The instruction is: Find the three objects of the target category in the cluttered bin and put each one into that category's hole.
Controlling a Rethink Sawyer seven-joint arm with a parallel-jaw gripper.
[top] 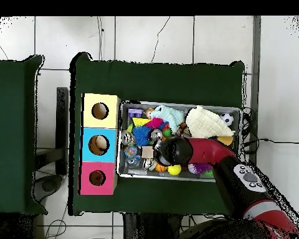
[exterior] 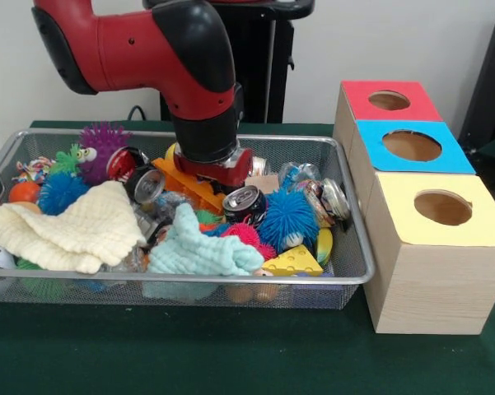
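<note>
- The red and black Sawyer arm (exterior: 177, 58) reaches down into the cluttered bin (exterior: 358, 276), a shallow silver wire-mesh basket with a rounded rim, on the dark green table cover (exterior: 231, 354).
- The gripper's tips are buried among the clutter behind the wrist, so whether they are apart, together or clamped on something cannot be told from either view.
- The wrist hangs over the bin's middle, just behind a dented black drink can (exterior: 244, 203) and an orange plastic piece (exterior: 185, 183).
- Three pale wooden boxes stand just beside the bin, each with a round hole: a red-topped box (exterior: 358, 97), a blue-topped box (exterior: 371, 146) and a yellow-topped box (exterior: 399, 193).
- Which category is the target cannot be read here; metal cans look like one candidate.
- To do the search well, the arm should probably part soft covers first: a cream waffle-weave cloth (exterior: 74, 226) and a mint knitted cloth (exterior: 193, 247) drape over other items.
- Textures vary sharply: a spiky blue rubber ball (exterior: 287, 218), a purple spiky ball (exterior: 103, 141), a hard yellow cheese-shaped wedge (exterior: 292, 262), and slick, crushed cans (exterior: 333, 197) likely to slip or roll.
</note>
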